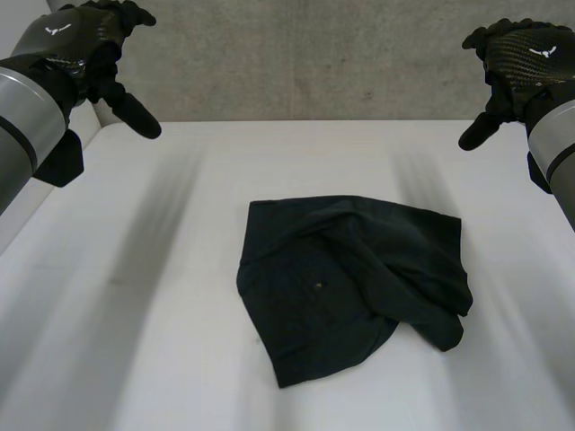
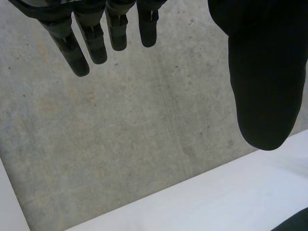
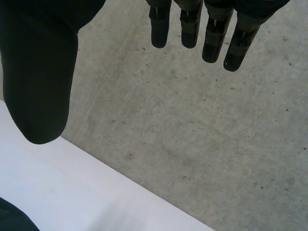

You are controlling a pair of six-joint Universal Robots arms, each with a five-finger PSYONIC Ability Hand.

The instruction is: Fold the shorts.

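**At mid-table, the shorts lie unfolded and both hands are clear**

Near the middle of the white table [image 1: 135, 314], a little toward its near edge, the dark shorts [image 1: 350, 283] lie in a rumpled heap. One side is lumped over itself, and no edge lines up with another. I judge that no neat fold has been made, so the whole job is left: spread the cloth flat, then fold it.

The left hand [image 1: 85, 45] hangs above the far left corner and the right hand [image 1: 521, 58] above the far right corner, both well apart from the cloth. On each, the fingers [image 2: 96, 45] are straight and slightly spread with the thumb held wide, and neither hand holds anything.
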